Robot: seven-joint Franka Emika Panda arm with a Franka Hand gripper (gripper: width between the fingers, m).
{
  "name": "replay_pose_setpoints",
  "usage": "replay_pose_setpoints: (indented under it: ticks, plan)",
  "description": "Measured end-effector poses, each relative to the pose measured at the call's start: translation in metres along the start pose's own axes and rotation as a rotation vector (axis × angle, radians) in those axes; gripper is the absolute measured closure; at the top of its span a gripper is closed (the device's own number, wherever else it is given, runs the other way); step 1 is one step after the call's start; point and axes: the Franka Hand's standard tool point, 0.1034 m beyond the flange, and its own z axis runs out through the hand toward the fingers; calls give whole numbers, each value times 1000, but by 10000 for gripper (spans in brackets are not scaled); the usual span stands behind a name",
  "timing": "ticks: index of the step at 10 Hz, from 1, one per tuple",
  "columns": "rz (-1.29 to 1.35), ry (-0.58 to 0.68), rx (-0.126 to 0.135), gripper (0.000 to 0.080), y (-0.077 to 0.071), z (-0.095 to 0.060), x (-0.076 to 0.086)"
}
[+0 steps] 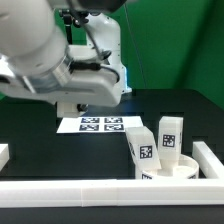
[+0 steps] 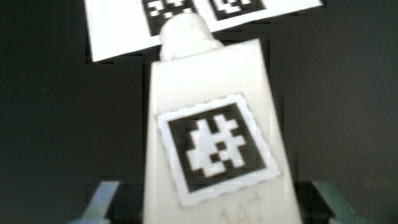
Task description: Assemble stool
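A white and grey robot arm fills the upper part of the exterior view from nine o'clock to one o'clock, reaching across a black surface. Below it, near the centre, the marker board lies flat, showing several black-and-white tags. At about four o'clock the round disc seat of the stool rests on the surface close to a white rail that runs along the six o'clock edge. Two white block legs stand on the seat: the nearer leg leans, and the farther leg stands upright at its three o'clock side; each carries a tag. They sit in the seat. In the wrist view a third leg fills the centre, tag facing the camera, with the marker board behind it. The jaws stand to either side of this leg's near end; whether they press on it cannot be told
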Motion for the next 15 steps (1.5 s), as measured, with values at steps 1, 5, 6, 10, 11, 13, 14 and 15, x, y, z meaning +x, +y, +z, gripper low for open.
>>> replay_pose_setpoints:
  ticks: [1,5,6,10,11,13,14,15]
  plan:
    - [-6,50,-2,472,-1,1,7]
    - [-15,228,7,472,-6,-10,20]
    - [-20,296,19,472,-6,-13,15]
    - [-13,549,62,472,-48,-54,-14]
    - [-11,619,72,472,-57,-59,-20]
    - [-19,750,83,472,-61,-62,-16]
    - [-24,823,88,472,-64,-62,-15]
    - [-26,872,93,472,-66,-62,-15]
